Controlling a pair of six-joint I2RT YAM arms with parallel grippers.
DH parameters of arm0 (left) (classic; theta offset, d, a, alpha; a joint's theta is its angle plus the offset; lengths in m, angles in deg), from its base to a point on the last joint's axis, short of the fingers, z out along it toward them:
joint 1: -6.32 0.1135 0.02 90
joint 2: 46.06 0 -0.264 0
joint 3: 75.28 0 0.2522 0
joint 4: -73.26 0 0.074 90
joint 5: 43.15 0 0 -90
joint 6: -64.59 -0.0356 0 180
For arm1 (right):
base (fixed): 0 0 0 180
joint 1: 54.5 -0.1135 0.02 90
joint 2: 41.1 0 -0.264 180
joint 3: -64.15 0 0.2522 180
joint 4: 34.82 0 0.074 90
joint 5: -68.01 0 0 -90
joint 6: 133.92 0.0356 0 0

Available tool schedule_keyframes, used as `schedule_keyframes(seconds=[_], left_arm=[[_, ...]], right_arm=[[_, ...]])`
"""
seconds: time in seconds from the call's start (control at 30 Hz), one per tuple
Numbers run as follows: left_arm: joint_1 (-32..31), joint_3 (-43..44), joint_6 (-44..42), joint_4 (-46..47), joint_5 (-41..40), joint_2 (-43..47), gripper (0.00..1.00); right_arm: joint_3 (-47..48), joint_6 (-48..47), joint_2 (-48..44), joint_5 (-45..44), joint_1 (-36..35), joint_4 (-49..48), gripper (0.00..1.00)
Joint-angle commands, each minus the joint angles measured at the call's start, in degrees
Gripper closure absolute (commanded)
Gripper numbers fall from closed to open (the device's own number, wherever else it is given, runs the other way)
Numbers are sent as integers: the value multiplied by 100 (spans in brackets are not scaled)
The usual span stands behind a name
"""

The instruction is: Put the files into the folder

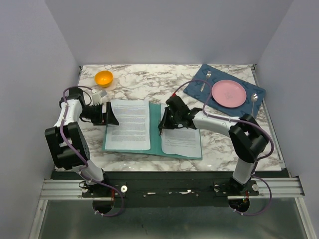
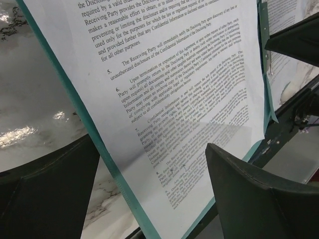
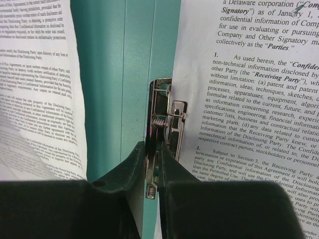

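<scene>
A robot lab cell: plain white walls (image 1: 169, 30) box in a marble-topped table (image 1: 144, 82) fronted by an aluminium rail (image 1: 60, 188).

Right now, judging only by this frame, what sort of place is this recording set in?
Probably a staged robot test booth: plain pale walls box in a marble-patterned tabletop, and two robot arms are bolted to a metal rail.
</scene>
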Motion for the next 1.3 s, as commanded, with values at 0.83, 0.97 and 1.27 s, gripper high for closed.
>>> schedule_keyframes(seconds=[0.83,0.97,1.27], left_arm=[[45,1003,1223,-134,764,802,30],[19,1258,1373,-108,377,873,39],[-139,1179,1557,-46,280,758,43]], right_arm=[[2002,-505,2106,748,-745,418,72],[2003,-557,1913,608,-763,523,57],[1837,-759,1394,467,-596,805,46]])
